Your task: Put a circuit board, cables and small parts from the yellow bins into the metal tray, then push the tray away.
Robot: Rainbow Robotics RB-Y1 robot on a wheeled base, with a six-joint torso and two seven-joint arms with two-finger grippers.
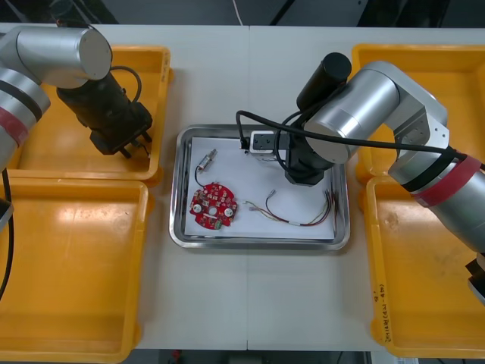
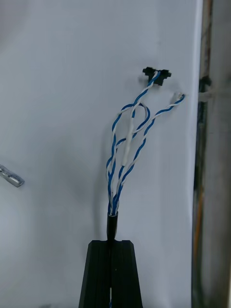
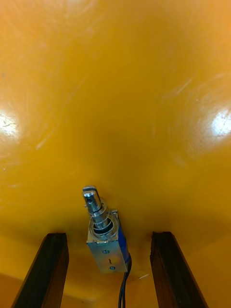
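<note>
Two grippers at work. The right gripper (image 2: 111, 243) is pinched tight on the twisted blue and white cable (image 2: 126, 149), over the white inside of the metal tray (image 1: 182, 227). The left gripper (image 3: 109, 235) is spread wide in the far left yellow bin (image 3: 115, 96), its fingers either side of a small metal part (image 3: 103, 233), not touching it.

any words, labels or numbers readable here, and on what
None can be read.
Red circuit board in the metal tray: print too small.
Near right yellow bin: dark rim marks, too small.
Small metal part inside the open left hand: no legible marking.
Blue and white cable in the shut right hand: none.
</note>
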